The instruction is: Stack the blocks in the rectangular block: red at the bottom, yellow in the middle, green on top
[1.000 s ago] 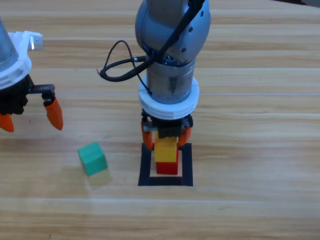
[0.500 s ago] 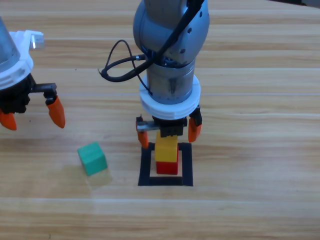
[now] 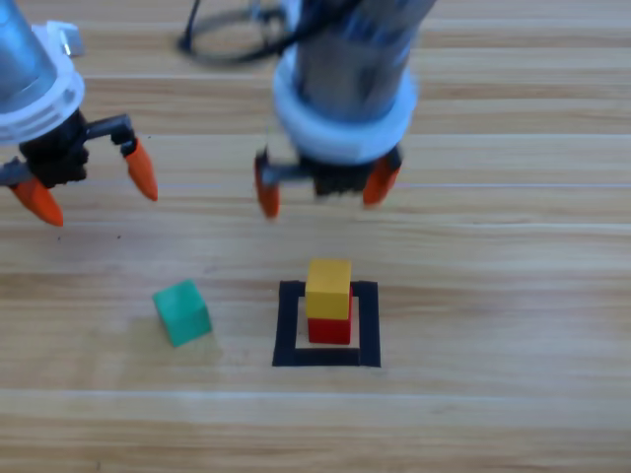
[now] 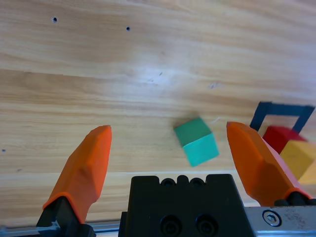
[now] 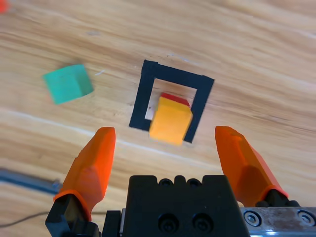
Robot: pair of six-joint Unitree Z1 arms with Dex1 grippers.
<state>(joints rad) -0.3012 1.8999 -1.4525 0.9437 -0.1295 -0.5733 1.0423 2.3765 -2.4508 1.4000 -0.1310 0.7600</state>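
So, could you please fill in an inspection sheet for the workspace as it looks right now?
Surface: wooden table, bare planks, a few small dark specks in the left wrist view.
Job's things: yellow cube sits on the red cube inside the tape outline; green cube lies on the table left of the outline, apart from it.
Clutter: nothing seen.
Grippers: right gripper open, above the table behind the stack, holding nothing; left gripper open, at the left edge, holding nothing.
Cables: black cable looped beside the right arm at the top edge.
Surroundings: nothing seen.
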